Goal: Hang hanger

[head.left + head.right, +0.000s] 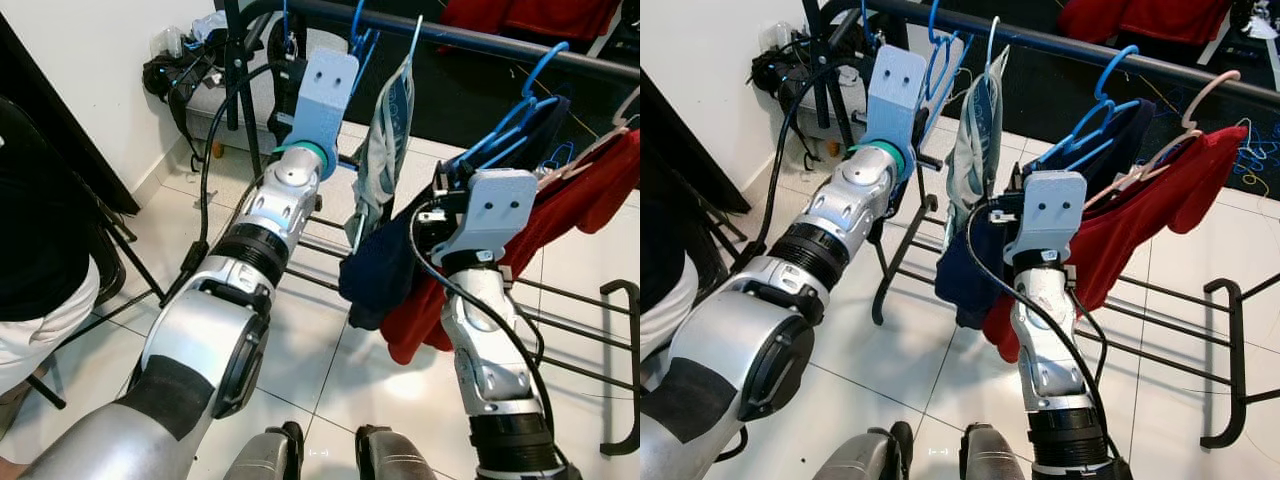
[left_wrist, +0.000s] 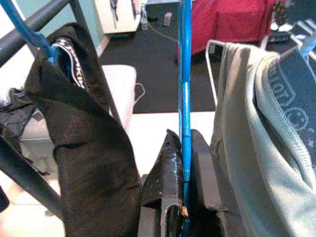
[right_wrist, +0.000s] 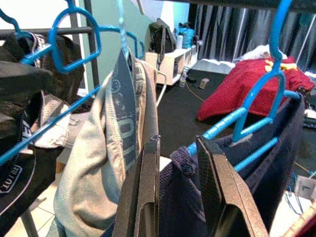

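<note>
Hanging clothes at the black rack rail (image 1: 480, 40).
Left end effector (image 2: 183, 163) is pinched on a blue hanger (image 2: 183, 74) raised by the rail; right end effector (image 3: 177, 163), fingers spread, straddles a navy garment (image 3: 182, 197) on another blue hanger (image 3: 256, 108).

rack rail (image 1: 1090, 48): black; carries blue hangers (image 1: 1110, 75) | grey garment (image 1: 975, 135); red garment (image 1: 1160, 195)
</note>
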